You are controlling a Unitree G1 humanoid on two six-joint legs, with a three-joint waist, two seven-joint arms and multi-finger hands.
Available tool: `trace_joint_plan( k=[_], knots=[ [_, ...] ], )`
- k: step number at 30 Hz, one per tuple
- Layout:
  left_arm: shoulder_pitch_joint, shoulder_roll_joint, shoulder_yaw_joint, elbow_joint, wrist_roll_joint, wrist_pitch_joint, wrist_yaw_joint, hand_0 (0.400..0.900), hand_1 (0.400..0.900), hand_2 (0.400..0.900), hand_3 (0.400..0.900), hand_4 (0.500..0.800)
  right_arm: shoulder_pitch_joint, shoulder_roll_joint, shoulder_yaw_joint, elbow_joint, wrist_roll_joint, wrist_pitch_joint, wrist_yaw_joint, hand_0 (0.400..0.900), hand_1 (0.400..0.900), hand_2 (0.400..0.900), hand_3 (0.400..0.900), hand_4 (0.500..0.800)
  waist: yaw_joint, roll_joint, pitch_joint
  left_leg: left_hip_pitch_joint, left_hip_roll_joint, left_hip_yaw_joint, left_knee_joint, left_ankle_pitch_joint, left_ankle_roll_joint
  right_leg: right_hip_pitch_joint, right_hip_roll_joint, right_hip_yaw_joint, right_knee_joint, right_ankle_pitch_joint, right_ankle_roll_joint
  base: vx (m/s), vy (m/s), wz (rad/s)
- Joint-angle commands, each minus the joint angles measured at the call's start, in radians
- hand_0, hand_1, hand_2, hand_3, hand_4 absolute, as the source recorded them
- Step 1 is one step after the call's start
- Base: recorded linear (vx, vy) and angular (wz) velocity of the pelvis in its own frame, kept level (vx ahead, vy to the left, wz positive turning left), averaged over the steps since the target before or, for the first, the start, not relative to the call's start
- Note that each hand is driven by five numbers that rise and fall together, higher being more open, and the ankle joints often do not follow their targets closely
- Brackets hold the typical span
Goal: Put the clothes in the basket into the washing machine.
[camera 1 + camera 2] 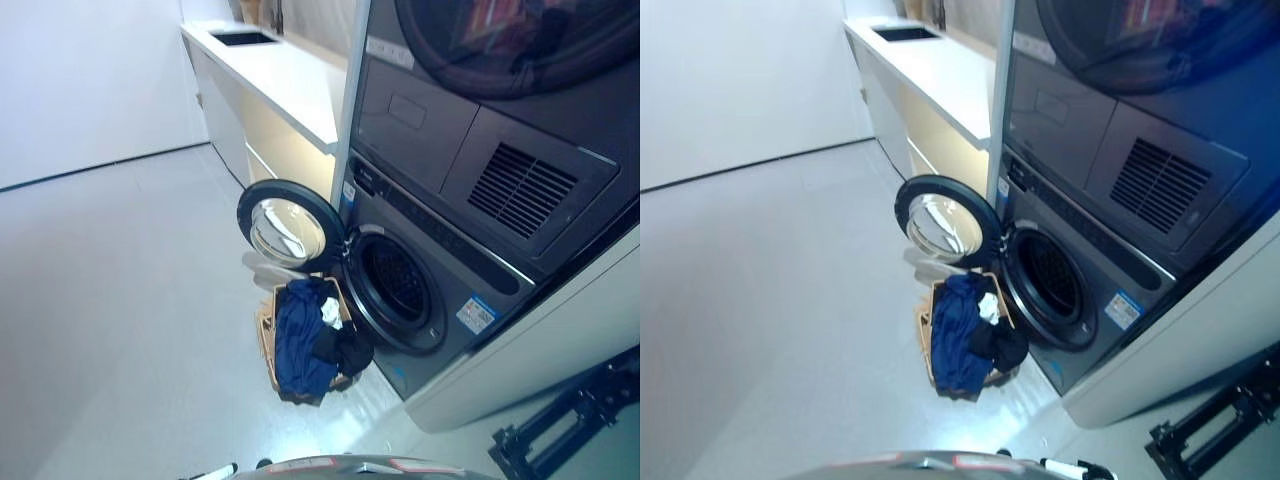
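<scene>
A wicker basket (266, 336) stands on the floor right in front of the washing machine (455, 300). It holds a pile of clothes: a large blue garment (296, 340), a dark garment (345, 350) and a small white piece (330, 311). The blue garment hangs over the basket's near rim. The washer's round door (290, 225) is swung wide open to the left, and the dark drum opening (397, 283) is exposed. Only a sliver of my left hand (222, 470) shows at the bottom edge, and a sliver of my right hand (1072, 467) in the right eye view. Both are far from the basket.
A dryer (500, 90) is stacked above the washer. A white counter (285, 75) with a sink (243, 38) runs along the wall behind the door. A black stand (570, 420) lies on the floor at lower right. Grey floor (120, 300) spreads to the left.
</scene>
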Motion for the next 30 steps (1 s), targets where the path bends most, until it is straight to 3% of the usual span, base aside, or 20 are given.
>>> trace_joint_plan(
  k=[1, 3, 4, 7, 8, 12, 16, 19, 21, 22, 26, 28, 30],
  knots=[
    [-0.088, -0.034, -0.005, 0.027, -0.059, -0.027, 0.012, 0.9, 0.9, 0.9, 0.9, 0.8, -0.106, -0.07, -0.024, -0.006, 0.035, -0.043, -0.028, 0.9, 0.9, 0.9, 0.9, 0.8, 0.009, 0.035, 0.1, -0.044, -0.018, -0.023, 0.27, -0.192, -0.015, 0.005, 0.03, 0.009, 0.17, -0.198, 0.008, 0.05, -0.262, 0.07],
    [-0.094, -0.035, -0.006, 0.018, -0.08, -0.033, 0.014, 0.9, 0.9, 0.9, 0.9, 0.8, -0.111, -0.082, -0.024, -0.017, 0.037, -0.047, -0.033, 0.9, 0.9, 0.9, 0.9, 0.8, 0.016, 0.03, 0.13, -0.128, -0.01, -0.041, 0.449, -0.158, -0.027, 0.014, 0.03, 0.003, 0.182, -0.209, -0.01, 0.05, -0.308, 0.07],
    [-0.098, -0.039, -0.011, 0.011, -0.1, -0.036, 0.016, 0.9, 0.9, 0.9, 0.9, 0.8, -0.113, -0.09, -0.022, -0.027, 0.039, -0.05, -0.036, 0.9, 0.9, 0.9, 0.9, 0.8, 0.023, 0.03, 0.156, -0.189, -0.002, -0.064, 0.566, -0.098, -0.03, 0.019, 0.035, 0.004, 0.194, -0.218, -0.03, 0.07, -0.296, 0.06],
    [-0.101, -0.042, -0.014, 0.004, -0.122, -0.039, 0.02, 0.9, 0.9, 0.9, 0.9, 0.8, -0.126, -0.1, -0.021, -0.035, 0.045, -0.05, -0.043, 0.9, 0.9, 0.9, 0.9, 0.8, 0.02, 0.037, 0.178, -0.253, 0.0, -0.08, 0.658, -0.062, -0.026, 0.017, 0.041, 0.002, 0.213, -0.235, -0.045, 0.06, -0.152, 0.08],
    [-0.1, -0.046, -0.012, 0.003, -0.139, -0.04, 0.02, 0.9, 0.9, 0.9, 0.9, 0.8, -0.136, -0.108, -0.019, -0.037, 0.05, -0.05, -0.046, 0.9, 0.9, 0.9, 0.9, 0.8, 0.022, 0.046, 0.189, -0.287, -0.022, -0.093, 0.651, -0.066, -0.022, 0.015, 0.042, 0.006, 0.222, -0.244, -0.049, 0.1, -0.042, -0.01],
    [-0.092, -0.05, -0.008, 0.002, -0.166, -0.045, 0.03, 0.9, 0.9, 0.9, 0.9, 0.8, -0.163, -0.114, -0.01, -0.047, 0.058, -0.056, -0.051, 0.9, 0.9, 0.9, 0.9, 0.8, 0.03, 0.054, 0.193, -0.364, -0.063, -0.096, 0.532, -0.084, -0.025, 0.032, 0.047, 0.01, 0.206, -0.255, -0.038, 0.17, -0.009, -0.11],
    [-0.076, -0.054, -0.009, 0.002, -0.167, -0.052, 0.044, 0.9, 0.9, 0.9, 0.9, 0.8, -0.174, -0.114, 0.005, -0.047, 0.052, -0.063, -0.051, 0.9, 0.9, 0.9, 0.9, 0.8, 0.045, 0.075, 0.177, -0.323, -0.07, -0.16, 0.129, 0.04, -0.045, 0.098, 0.081, 0.034, 0.145, -0.265, -0.025, 0.32, 0.106, -0.29],
    [-0.069, -0.053, -0.008, 0.012, -0.155, -0.05, 0.046, 0.9, 0.9, 0.9, 0.9, 0.8, -0.181, -0.113, 0.004, -0.043, 0.049, -0.069, -0.048, 0.9, 0.9, 0.9, 0.9, 0.8, 0.047, 0.069, 0.16, -0.317, -0.042, -0.116, 0.009, 0.088, -0.069, 0.168, 0.083, 0.059, 0.092, -0.272, -0.008, 0.4, 0.187, -0.31],
    [-0.064, -0.052, -0.006, 0.019, -0.151, -0.045, 0.044, 0.9, 0.9, 0.9, 0.9, 0.8, -0.181, -0.103, 0.005, -0.038, 0.05, -0.068, -0.044, 0.9, 0.9, 0.9, 0.9, 0.8, 0.056, 0.06, 0.144, -0.292, -0.032, -0.097, -0.008, 0.086, -0.055, 0.192, 0.075, 0.074, 0.073, -0.273, 0.001, 0.39, 0.222, -0.38],
    [-0.067, -0.041, -0.01, 0.012, -0.143, -0.045, 0.046, 0.9, 0.9, 0.9, 0.9, 0.8, -0.176, -0.093, 0.003, -0.035, 0.052, -0.068, -0.043, 0.9, 0.9, 0.9, 0.9, 0.8, 0.065, 0.039, 0.127, -0.285, -0.036, -0.083, 0.024, 0.094, -0.039, 0.207, 0.046, 0.07, 0.069, -0.274, 0.015, 0.46, 0.327, -0.39],
    [-0.095, -0.008, -0.017, -0.002, -0.132, -0.047, 0.042, 0.9, 0.9, 0.9, 0.9, 0.8, -0.177, -0.066, 0.004, -0.042, 0.063, -0.071, -0.035, 0.9, 0.9, 0.9, 0.9, 0.8, 0.084, -0.018, 0.098, -0.31, -0.066, -0.07, 0.15, -0.005, 0.02, 0.17, -0.007, 0.089, 0.159, -0.258, 0.059, 0.41, 0.331, -0.25],
    [-0.112, 0.008, -0.026, -0.025, -0.131, -0.047, 0.04, 0.9, 0.9, 0.9, 0.9, 0.8, -0.187, -0.061, 0.006, -0.066, 0.074, -0.075, -0.031, 0.9, 0.9, 0.9, 0.9, 0.8, 0.09, -0.033, 0.106, -0.308, -0.08, -0.064, 0.194, -0.058, 0.049, 0.104, -0.026, 0.091, 0.31, -0.173, 0.085, 0.24, 0.285, -0.1],
    [-0.141, 0.026, -0.026, -0.028, -0.138, -0.047, 0.047, 0.9, 0.9, 0.9, 0.9, 0.8, -0.206, -0.047, 0.014, -0.093, 0.097, -0.085, -0.033, 0.9, 0.9, 0.9, 0.9, 0.8, 0.082, -0.032, 0.13, -0.291, -0.083, -0.063, 0.199, -0.081, 0.066, 0.004, -0.036, 0.097, 0.462, -0.09, 0.09, 0.13, 0.257, -0.08]
  ],
)
